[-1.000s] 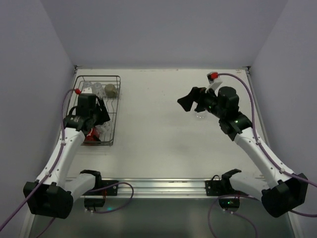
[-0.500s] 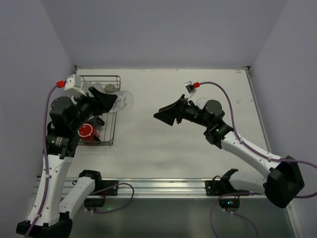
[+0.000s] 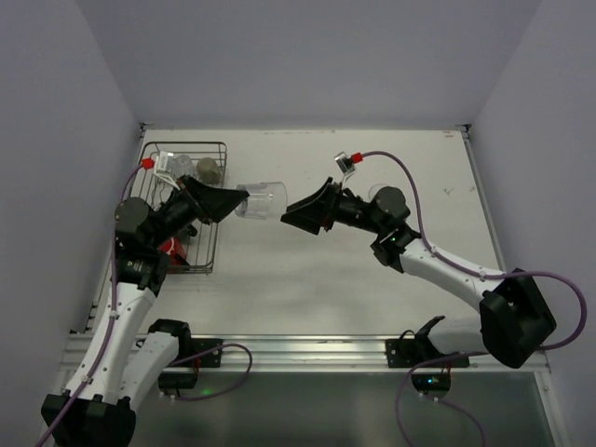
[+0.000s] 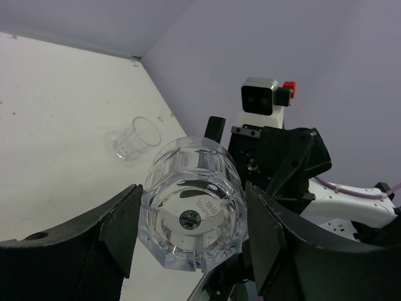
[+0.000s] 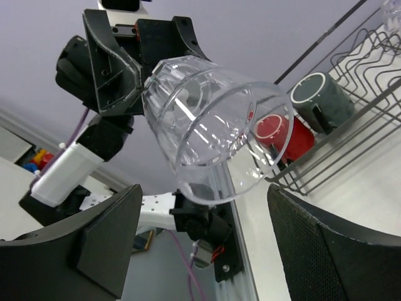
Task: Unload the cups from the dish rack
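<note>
The surface (image 3: 307,279) carries the dish rack (image 3: 209,237) in its far-left corner, lying along the left edge. The left arm (image 3: 121,307) reaches up from the near-left corner over the rack. The right arm (image 3: 447,270) stretches from the near-right corner towards the middle.

The left gripper (image 3: 240,197) is clamped on a clear tumbler (image 3: 261,200), held in the air just off the rack's right side, above the surface and towards its far edge. The left wrist view shows the thick base facing that camera, with one finger on each side of the wall.

The right gripper (image 3: 291,210) has its fingers spread wide and holds nothing. It sits just beside the tumbler on the right, apart from the glass.

The tumbler lies on its side, its long axis running left to right. The base points at the left gripper and the open mouth at the right one. From the right wrist, the rim hangs between and a little above the spread fingers. A handover looks likely. For that, the right gripper would need to come left along that axis and a touch upward, so that its fingers close across the wall near the mouth.

A red mug (image 3: 170,248) sits at the rack's near end, with a dark mug (image 5: 316,94) beside it. A greyish-tan cup (image 3: 209,170) is at the far end. A second tumbler (image 4: 135,139) stands upright on the surface behind the right arm.
</note>
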You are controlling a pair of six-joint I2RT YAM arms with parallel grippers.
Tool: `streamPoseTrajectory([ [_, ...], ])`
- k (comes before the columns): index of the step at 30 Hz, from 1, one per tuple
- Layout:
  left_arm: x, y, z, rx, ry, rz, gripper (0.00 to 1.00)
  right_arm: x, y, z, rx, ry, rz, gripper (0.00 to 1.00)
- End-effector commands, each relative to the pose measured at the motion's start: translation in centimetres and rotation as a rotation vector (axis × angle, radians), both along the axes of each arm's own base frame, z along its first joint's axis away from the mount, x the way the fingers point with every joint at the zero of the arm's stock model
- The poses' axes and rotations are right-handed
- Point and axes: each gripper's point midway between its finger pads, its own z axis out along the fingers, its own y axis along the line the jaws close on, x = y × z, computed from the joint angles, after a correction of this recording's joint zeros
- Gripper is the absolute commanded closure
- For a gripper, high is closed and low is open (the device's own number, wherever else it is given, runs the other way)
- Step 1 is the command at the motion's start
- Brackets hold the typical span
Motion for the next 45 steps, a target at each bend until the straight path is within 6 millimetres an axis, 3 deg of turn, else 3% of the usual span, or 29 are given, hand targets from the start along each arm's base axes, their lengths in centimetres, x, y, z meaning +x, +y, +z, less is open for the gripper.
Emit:
streamPoseTrajectory([
  [1,-2.9,-1.6,2.4,-0.082,-0.043,-0.160,0.78,-1.1,0.0,3.5,0.110,-0.089,0.060,0.18],
  [6,-2.7,-3.2,0.5,-0.077,0.002,-0.191,0.77,-1.1,0.5,4.8,0.148,-0.094,0.097,0.28],
  [10,-2.5,-4.2,-0.9,-0.061,0.027,-0.206,0.68,-1.0,0.7,5.7,0.199,-0.085,0.120,0.62],
  [11,-2.4,-4.3,-1.2,-0.057,0.034,-0.206,0.64,-0.9,0.6,5.9,0.211,-0.088,0.109,0.87],
  [12,-2.3,-4.3,-1.3,-0.045,0.023,-0.200,0.56,-0.5,0.4,6.0,0.219,-0.091,0.073,0.95],
  [13,-2.2,-4.2,-1.9,-0.024,0.047,-0.188,0.36,-0.3,0.2,5.2,0.206,-0.073,0.052,1.00],
  [14,-2.0,-3.9,-2.1,0.000,0.056,-0.167,0.28,-0.1,-0.1,4.8,0.198,-0.066,0.031,1.00],
  [16,-0.5,-2.4,-0.8,0.120,-0.021,-0.034,0.09,1.1,-1.6,3.8,0.144,-0.047,-0.040,1.00],
  [18,0.0,-1.0,-0.9,0.201,-0.020,0.050,0.01,1.9,-2.5,2.3,0.076,-0.048,-0.081,1.00],
  [19,-0.2,-0.2,-1.7,0.253,0.012,0.083,0.00,2.4,-3.0,0.2,-0.001,0.016,-0.099,1.00],
  [21,0.7,2.1,-1.5,0.360,-0.015,0.214,0.00,3.7,-5.3,-0.7,-0.105,-0.042,-0.190,1.00],
  [22,0.6,3.0,-2.7,0.411,0.021,0.243,0.00,4.7,-6.5,-2.8,-0.216,0.035,-0.265,1.00],
  [24,1.0,4.9,-4.3,0.505,0.033,0.324,0.00,6.3,-8.9,-3.9,-0.384,-0.047,-0.394,1.00],
  [26,1.0,6.2,-6.3,0.591,0.066,0.363,0.00,7.9,-12.4,-4.9,-0.573,-0.019,-0.565,1.00],
  [29,0.7,7.5,-9.9,0.677,0.128,0.390,0.00,9.8,-16.6,-5.6,-0.815,-0.034,-0.717,1.00],
  [30,0.7,7.7,-10.3,0.689,0.133,0.395,0.00,10.6,-17.5,-4.6,-0.857,-0.063,-0.747,1.00],
  [32,0.5,8.0,-11.2,0.712,0.137,0.398,0.00,11.4,-19.5,-6.5,-0.994,-0.006,-0.790,1.00],
  [33,0.6,8.2,-11.3,0.720,0.136,0.407,0.00,12.2,-20.3,-5.8,-1.010,-0.011,-0.815,1.00],
  [35,0.5,8.5,-11.3,0.731,0.127,0.414,0.00,12.8,-21.4,-7.1,-1.080,0.037,-0.812,1.00],
  [39,0.5,8.4,-10.6,0.702,0.078,0.432,0.00,14.3,-23.0,-6.9,-1.170,0.073,-0.838,1.00],
  [45,0.2,8.0,-9.2,0.654,-0.002,0.432,0.00,16.0,-23.6,-9.2,-1.246,0.137,-0.809,1.00],
])
